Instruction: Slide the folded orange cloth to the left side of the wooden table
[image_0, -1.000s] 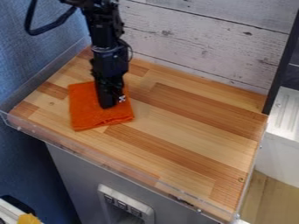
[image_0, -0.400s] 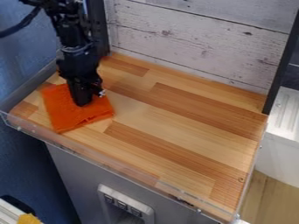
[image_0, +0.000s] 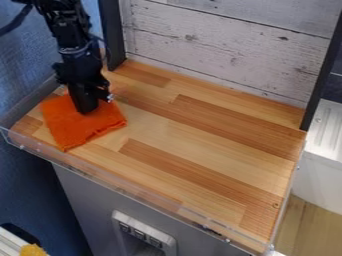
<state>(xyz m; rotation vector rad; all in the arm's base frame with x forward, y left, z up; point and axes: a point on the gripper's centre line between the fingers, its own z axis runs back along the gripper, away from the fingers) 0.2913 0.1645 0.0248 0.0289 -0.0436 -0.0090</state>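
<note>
- Black hand (image_0: 87, 111) at the upper left of the bench (image_0: 200, 142), pointing down with its tip against the cloth; whether it is wide, narrow or gripping the fabric, I cannot tell. A small shiny metal piece sits on its side.
- Orange cloth (image_0: 79, 131), lying fairly flat beneath the hand near the left end of the bench. It is roughly four-sided, soft-looking, with a slightly ragged, wrinkled edge toward the lower right.
- Low clear edging (image_0: 120, 186) runs along the front of the bench, making it rather like a shallow tray; the cloth lies inside it.
- Smooth wooden strips, pale honey and reddish brown, make up the bench top, with grain and a small knot near the right corner.
- Whitewashed planks (image_0: 220, 45) with dark seams and knots stand behind, between two straight dark posts.
- Blue, woven-looking material (image_0: 27, 200) covers the left side.
- Grey panel (image_0: 80, 192) below the front edge, with a pale rounded frame (image_0: 171, 246) holding a row of small dark squares.
- White grooved piece (image_0: 327, 130) beyond the right edge, above pale wood flooring (image_0: 304, 225).
- Yellow object (image_0: 31, 251) at the bottom left corner, partly cut off.
</note>
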